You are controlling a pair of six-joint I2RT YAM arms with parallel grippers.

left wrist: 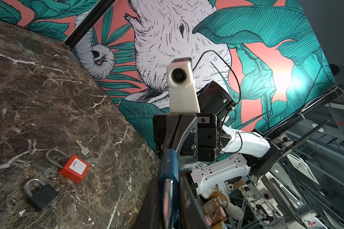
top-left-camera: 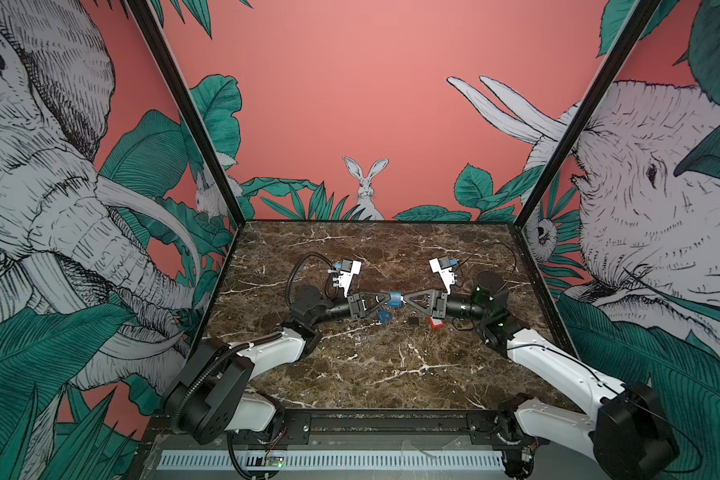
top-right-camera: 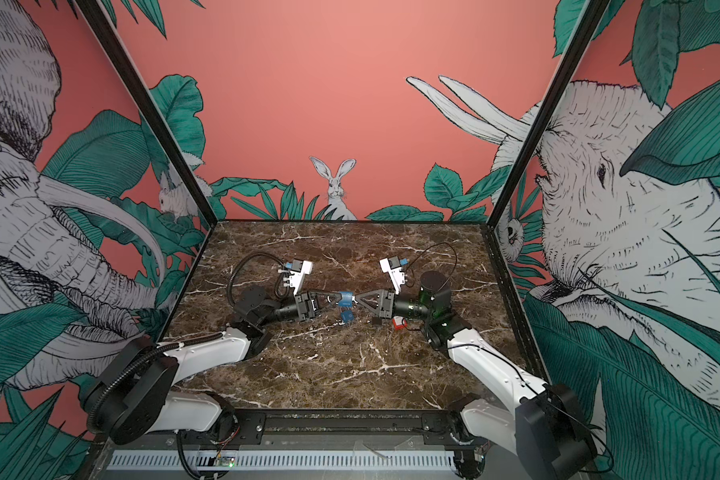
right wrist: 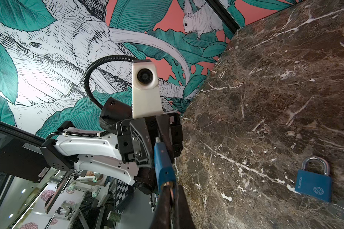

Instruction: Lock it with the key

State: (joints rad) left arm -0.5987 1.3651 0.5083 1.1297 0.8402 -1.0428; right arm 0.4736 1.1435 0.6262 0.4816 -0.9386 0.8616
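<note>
Right in front of me ran the dark brown marble-patterned tabletop (top-left-camera: 371,374). A little farther in, three locks lay flat in a row. On the left was a spare blue padlock with a steel shackle (right wrist: 314,184), a flat silver key (right wrist: 341,213) just beside its base. In the middle sat a small black padlock (left wrist: 41,195). On the right was a red padlock with a white label (left wrist: 75,168), and a second silver key (left wrist: 48,171) lay just beside its shackle. A third small silver key (left wrist: 83,147) lay near the red one, touching nothing.

Just beyond that row, and here was the action, my two grippers met tip to tip over the middle of the table in both top views. My left gripper (top-left-camera: 385,300) (top-right-camera: 335,298) came in from the left, clamped on the shackle end of the blue padlock (top-left-camera: 395,299) (top-right-camera: 345,300), holding it edge-on off the tabletop. My right gripper (top-left-camera: 408,300) (top-right-camera: 357,300) came in from the right. Its fingers (right wrist: 179,200) were pressed together at the lock's base on the small metal key (right wrist: 168,184), only a sliver of it showing between them. So the lock hung between both grippers, one at each end.

Farthest off stood the pink back wall with a drawn white rabbit (top-left-camera: 366,187).
</note>
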